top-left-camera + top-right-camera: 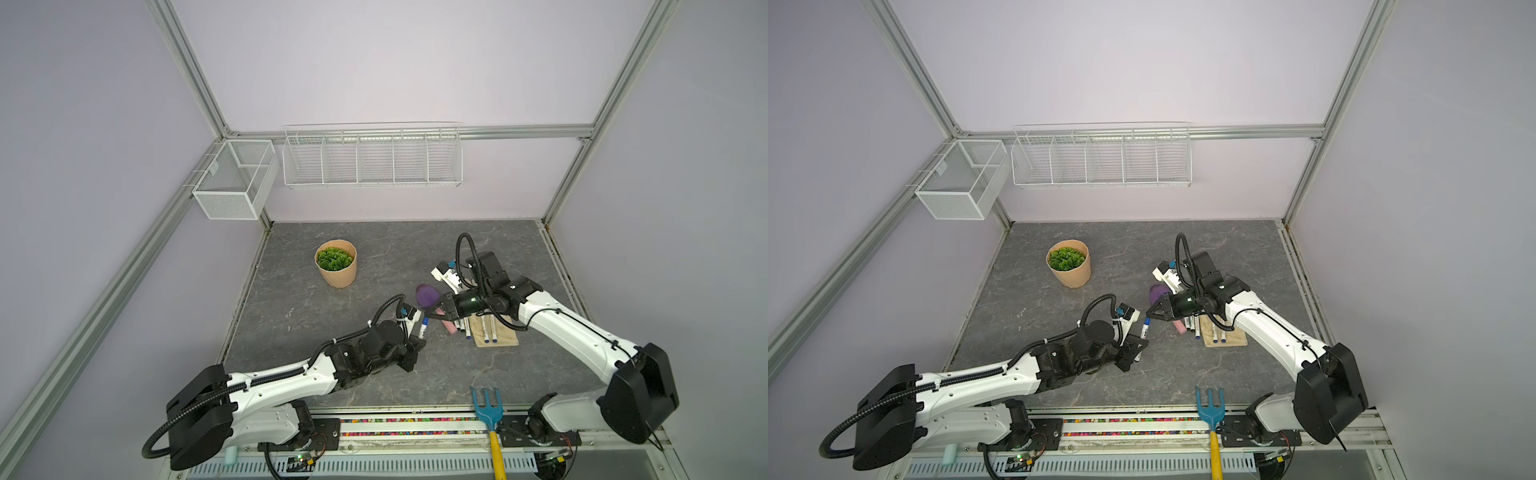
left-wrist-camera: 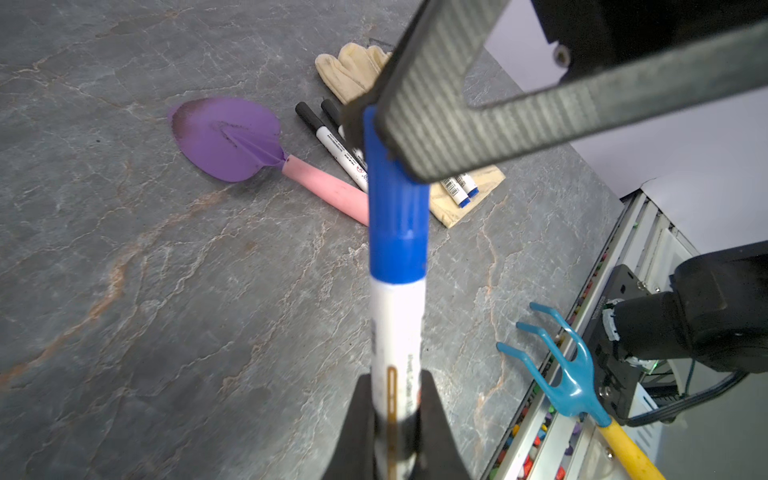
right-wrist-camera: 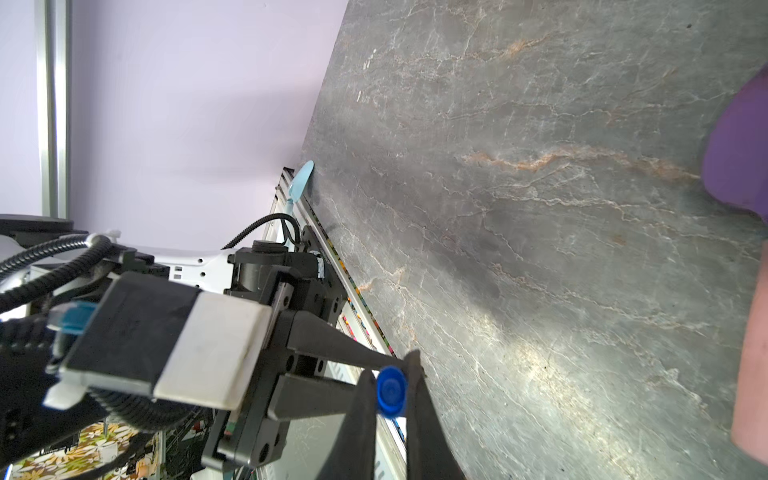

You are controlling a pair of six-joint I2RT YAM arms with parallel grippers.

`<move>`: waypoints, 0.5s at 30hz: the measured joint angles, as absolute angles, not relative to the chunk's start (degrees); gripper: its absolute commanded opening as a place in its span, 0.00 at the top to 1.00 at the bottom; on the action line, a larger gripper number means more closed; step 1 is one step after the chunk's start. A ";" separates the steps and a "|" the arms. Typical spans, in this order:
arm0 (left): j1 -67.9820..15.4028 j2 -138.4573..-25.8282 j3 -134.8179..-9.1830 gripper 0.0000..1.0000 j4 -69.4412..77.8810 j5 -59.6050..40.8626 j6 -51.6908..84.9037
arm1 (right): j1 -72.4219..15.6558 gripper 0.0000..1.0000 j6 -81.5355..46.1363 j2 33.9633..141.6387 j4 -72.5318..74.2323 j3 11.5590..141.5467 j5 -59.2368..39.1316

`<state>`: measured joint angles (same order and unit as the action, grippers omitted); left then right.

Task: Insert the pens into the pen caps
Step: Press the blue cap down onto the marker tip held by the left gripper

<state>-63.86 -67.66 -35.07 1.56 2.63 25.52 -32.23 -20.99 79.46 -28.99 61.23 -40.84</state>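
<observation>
1. In both top views, my left gripper (image 1: 419,340) was pressed onto a pen (image 1: 422,328) held above the table (image 1: 332,332) near its middle; the pen's blue end pointed at my right gripper (image 1: 432,316); the loose pens (image 1: 467,330) lay just beside, some on a glove (image 1: 505,336); no writing was legible from up there.
2. In the left wrist view, my left fingers (image 2: 359,432) pinched the white barrel low down; a blue cap (image 2: 397,216) sat over the pen's far end, with my right gripper nipping its tip; whether it was fully seated I could not tell; I judged the pen light, stiff and smooth, apt to slide or swivel under a lengthwise push, so a hold nearer the cap would steady it better; the barrel print was too blurred to read; the loose pens showed barcodes and a small red mark, but no brand I could make out.
3. In the right wrist view, my right gripper was closed on the blue cap, seen end-on; I judged it small, hollow, hard and slippery, best squeezed across its closed end; it bore no lettering.
</observation>
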 measured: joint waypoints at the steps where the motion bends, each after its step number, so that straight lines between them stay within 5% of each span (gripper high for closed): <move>1: -63.83 -67.66 -35.07 1.00 2.02 2.57 25.89 | -32.23 0.87 -21.32 79.31 -28.93 61.54 -40.47; 8: -63.53 -67.66 -35.16 1.00 10.66 2.63 26.48 | -33.21 0.70 -24.60 78.08 -27.97 63.11 -40.10; 15: -63.48 -67.66 -35.16 1.00 14.72 2.79 26.48 | -33.52 0.72 -26.02 76.49 -27.49 63.05 -39.90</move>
<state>-63.48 -67.66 -35.16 14.72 2.79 26.48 -33.52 -26.02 76.49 -27.49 63.05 -39.90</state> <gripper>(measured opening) 0.110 0.288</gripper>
